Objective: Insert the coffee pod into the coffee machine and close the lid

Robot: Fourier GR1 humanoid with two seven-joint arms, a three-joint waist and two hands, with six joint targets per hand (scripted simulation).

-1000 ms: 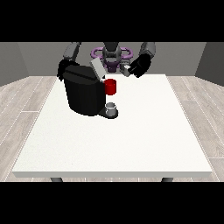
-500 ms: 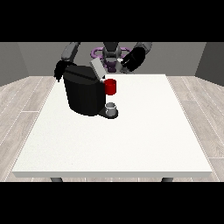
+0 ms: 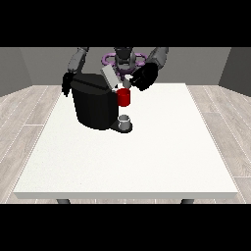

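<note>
The black coffee machine (image 3: 95,105) stands on the table's far left part, with its light grey lid (image 3: 109,76) tilted up and open. Its red front part (image 3: 124,97) hangs over a small grey cup (image 3: 125,120) on the machine's base. The hand at the view's right (image 3: 145,76) hovers just right of the raised lid, and a small pale coffee pod (image 3: 126,83) shows at its fingertips above the red part. The hand at the view's left (image 3: 66,84) sits against the machine's far left side.
The white table (image 3: 147,157) stretches wide towards the camera and to the right of the machine. Its far edge lies close to both hands. The robot's torso (image 3: 123,58) is behind the machine.
The hand at the view's right has moved left and down with the pod, closer to the raised lid and the red part. The other hand has stayed by the machine's side.
</note>
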